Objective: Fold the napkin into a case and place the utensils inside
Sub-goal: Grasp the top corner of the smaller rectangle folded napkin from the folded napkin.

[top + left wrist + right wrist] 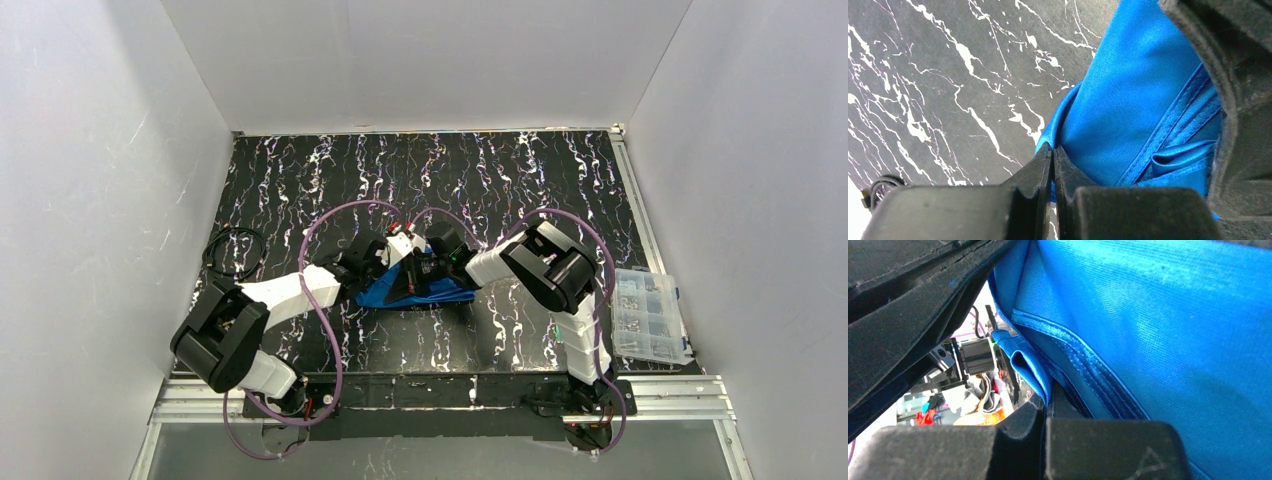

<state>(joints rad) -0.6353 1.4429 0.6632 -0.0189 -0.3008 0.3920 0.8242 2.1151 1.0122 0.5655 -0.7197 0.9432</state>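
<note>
The bright blue napkin (440, 293) lies in the middle of the dark marbled table, folded in layers into a low wedge like a case. Both grippers meet over it. In the left wrist view my left gripper (1053, 150) is shut, its tips pinching the napkin's (1133, 100) left edge, with a sliver of blue between the fingers. In the right wrist view my right gripper (1046, 402) is shut on a folded strip of the napkin's (1158, 340) stitched hem. From above, the left gripper (404, 270) and right gripper (425, 272) nearly touch. The utensils are out of view.
A clear plastic parts box (648, 315) sits at the table's right edge. A black cable coil (235, 250) lies at the left. Purple cables (320, 235) loop over both arms. White walls close in three sides. The right gripper's black finger (1243, 100) fills the left wrist view's right side.
</note>
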